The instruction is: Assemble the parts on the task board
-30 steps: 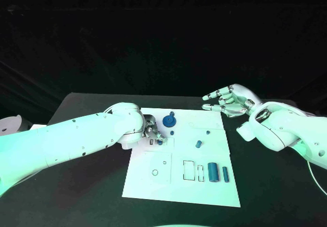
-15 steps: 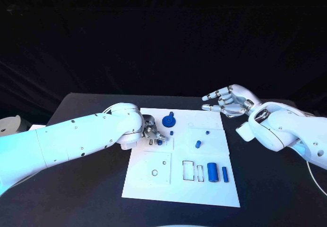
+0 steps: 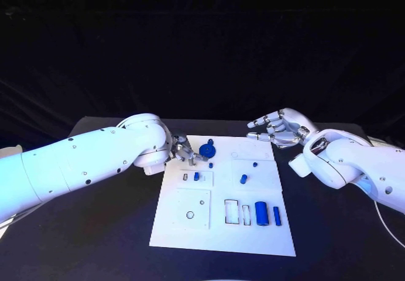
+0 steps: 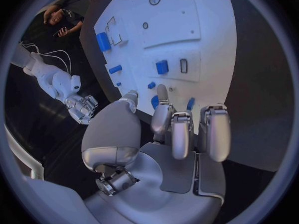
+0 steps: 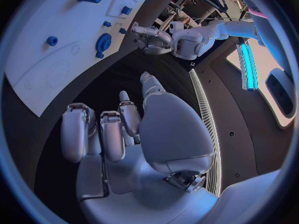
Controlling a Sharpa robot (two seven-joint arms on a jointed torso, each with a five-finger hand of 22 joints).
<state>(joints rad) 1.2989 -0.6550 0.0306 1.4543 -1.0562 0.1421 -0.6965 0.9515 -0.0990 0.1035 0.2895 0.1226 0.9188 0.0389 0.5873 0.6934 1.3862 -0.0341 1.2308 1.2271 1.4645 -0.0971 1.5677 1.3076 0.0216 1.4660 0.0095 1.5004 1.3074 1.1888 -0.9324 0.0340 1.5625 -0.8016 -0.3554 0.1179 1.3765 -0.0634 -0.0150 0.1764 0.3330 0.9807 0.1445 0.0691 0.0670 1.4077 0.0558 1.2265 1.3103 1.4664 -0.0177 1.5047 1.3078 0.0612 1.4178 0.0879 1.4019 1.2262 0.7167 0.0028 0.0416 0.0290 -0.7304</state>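
Parts (image 3: 263,212) lie on the task board (image 3: 215,237); left robot hand (image 3: 184,151), half hidden, seems empty, right robot hand (image 3: 278,129) spread

Task board (image 3: 221,237) white, marked with thin dark outlines of rectangles and circles; parts (image 3: 263,212) blue, a toothed blue one (image 3: 206,152) near its far edge; table (image 3: 93,234) black; hands (image 3: 278,127) silver; arms (image 3: 80,164) white.

Cool bluish light falls from above on the white task board (image 3: 223,199), which shines brightly against the dim black tabletop (image 3: 101,234); the backdrop is near darkness; both wrist views bend straight edges strongly inside a dark round frame; a glaring cyan strip light (image 5: 248,64) burns at one rim.
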